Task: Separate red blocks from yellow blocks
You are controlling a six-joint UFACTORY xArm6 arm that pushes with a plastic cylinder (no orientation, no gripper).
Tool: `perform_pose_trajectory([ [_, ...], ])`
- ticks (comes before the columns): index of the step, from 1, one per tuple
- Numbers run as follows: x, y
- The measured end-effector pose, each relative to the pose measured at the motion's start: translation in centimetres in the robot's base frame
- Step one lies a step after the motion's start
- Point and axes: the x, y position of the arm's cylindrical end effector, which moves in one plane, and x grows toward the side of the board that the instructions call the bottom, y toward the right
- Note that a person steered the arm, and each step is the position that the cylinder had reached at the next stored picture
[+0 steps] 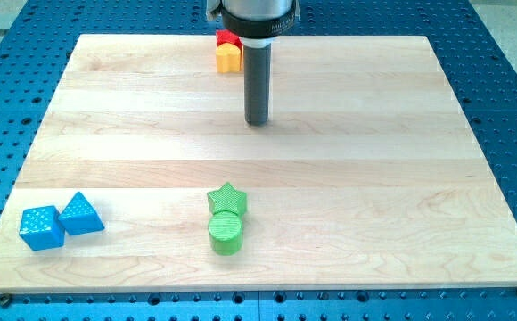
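Note:
A red block (227, 37) sits at the view's top edge of the wooden board, partly hidden by the arm; its shape cannot be made out. A yellow block (229, 58) touches it just below. The dark rod comes down from the view's top, and my tip (257, 122) moves low over the board below and to the right of the yellow block, apart from it.
A green star block (227, 199) touches a green cylinder (226, 234) near the view's bottom centre. Two blue blocks, a cube (41, 227) and a triangular one (81, 214), sit at the bottom left. The wooden board (374, 178) lies on a blue perforated table.

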Motion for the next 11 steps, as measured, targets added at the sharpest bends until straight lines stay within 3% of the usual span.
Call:
perform_pose_trajectory([
  [5, -4.2, 12.4],
  [6, -8.9, 12.4],
  [8, -17.4, 9.8],
  [11, -17.9, -4.5],
])
